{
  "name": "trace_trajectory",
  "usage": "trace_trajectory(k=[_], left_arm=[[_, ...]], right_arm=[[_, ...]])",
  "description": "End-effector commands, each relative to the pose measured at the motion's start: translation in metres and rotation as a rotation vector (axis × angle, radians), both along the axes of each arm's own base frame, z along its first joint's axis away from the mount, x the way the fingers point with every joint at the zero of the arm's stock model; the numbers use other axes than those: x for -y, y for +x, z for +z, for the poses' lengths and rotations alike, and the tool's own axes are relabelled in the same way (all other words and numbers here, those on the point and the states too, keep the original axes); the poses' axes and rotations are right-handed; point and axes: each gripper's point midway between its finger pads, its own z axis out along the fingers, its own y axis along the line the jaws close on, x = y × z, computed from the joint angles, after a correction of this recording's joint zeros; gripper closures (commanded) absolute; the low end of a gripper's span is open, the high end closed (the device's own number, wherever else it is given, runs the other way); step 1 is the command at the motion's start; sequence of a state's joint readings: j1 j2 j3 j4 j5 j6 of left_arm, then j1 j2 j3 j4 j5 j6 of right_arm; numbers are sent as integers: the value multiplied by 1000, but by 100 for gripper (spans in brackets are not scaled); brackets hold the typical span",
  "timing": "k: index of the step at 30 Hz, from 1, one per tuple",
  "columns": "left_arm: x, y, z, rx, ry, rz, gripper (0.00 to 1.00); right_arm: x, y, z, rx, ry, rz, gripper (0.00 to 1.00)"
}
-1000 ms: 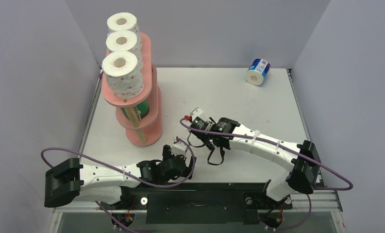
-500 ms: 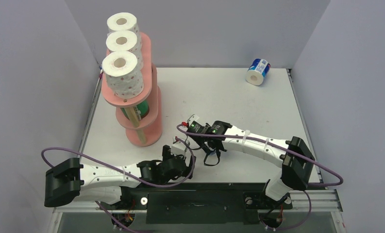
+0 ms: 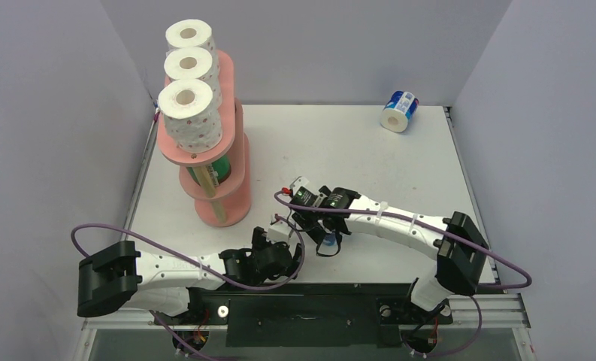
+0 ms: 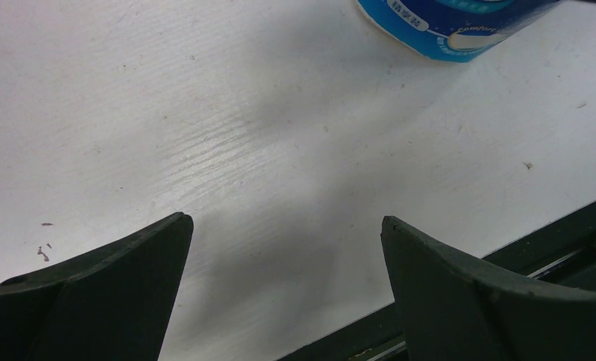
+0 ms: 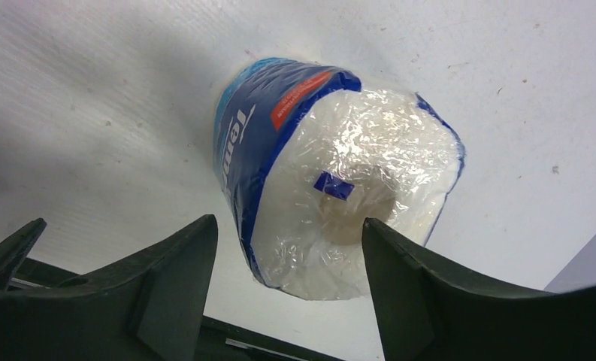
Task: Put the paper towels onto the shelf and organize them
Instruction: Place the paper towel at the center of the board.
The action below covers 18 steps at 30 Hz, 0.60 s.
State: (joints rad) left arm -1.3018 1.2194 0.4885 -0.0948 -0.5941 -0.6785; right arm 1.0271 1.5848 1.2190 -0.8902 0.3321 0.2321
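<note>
The pink shelf (image 3: 234, 150) stands at the back left with three red-dotted white rolls (image 3: 193, 113) on its top board and a green-wrapped roll (image 3: 221, 167) on the middle tier. A blue-white wrapped roll (image 5: 340, 177) lies on the table just under my right gripper (image 5: 287, 241), whose opening jaws are above it, one fingertip over its end; only a sliver of it shows in the top view (image 3: 329, 241). My left gripper (image 4: 283, 226) is open and empty over bare table, with that roll's edge (image 4: 449, 26) ahead of it. A second blue-white roll (image 3: 399, 110) lies at the back right.
The table's black front rail (image 3: 310, 297) runs just below both grippers. Grey walls close the left, back and right sides. The two grippers are close together at the table's front centre (image 3: 302, 233).
My right arm lowered its gripper over the near blue-white roll. My left arm shifted slightly right. The shelf and its rolls have not moved.
</note>
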Motion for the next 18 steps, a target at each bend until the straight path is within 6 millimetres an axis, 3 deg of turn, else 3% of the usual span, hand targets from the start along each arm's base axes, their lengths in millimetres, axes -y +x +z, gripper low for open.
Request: trace_trajectory(k=[1, 7, 10, 11, 12, 13, 14, 15, 16, 17, 18], left_arm=[[11, 4, 16, 16, -49, 16, 4], [12, 4, 15, 14, -51, 18, 4], [13, 3, 13, 10, -52, 18, 4], [14, 4, 13, 9, -49, 17, 4], [14, 3, 12, 7, -47, 17, 4], [14, 3, 12, 3, -42, 19, 3], [14, 3, 13, 6, -41, 22, 3], [12, 3, 12, 3, -37, 29, 4], [10, 3, 12, 9, -34, 36, 4], [8, 3, 11, 9, -34, 45, 4], [5, 4, 10, 11, -30, 55, 3]], right_arm=[[-2, 2, 38, 62, 120, -10, 33], [5, 5, 79, 131, 253, -60, 30], [27, 24, 95, 229, 359, -188, 30], [36, 41, 100, 273, 431, -281, 31], [44, 42, 94, 269, 471, -325, 31], [60, 55, 84, 276, 527, -438, 31], [56, 59, 91, 266, 632, -454, 31], [73, 65, 78, 248, 671, -551, 32], [67, 67, 86, 232, 784, -561, 33], [74, 67, 74, 199, 816, -589, 35], [75, 72, 83, 221, 883, -597, 35]])
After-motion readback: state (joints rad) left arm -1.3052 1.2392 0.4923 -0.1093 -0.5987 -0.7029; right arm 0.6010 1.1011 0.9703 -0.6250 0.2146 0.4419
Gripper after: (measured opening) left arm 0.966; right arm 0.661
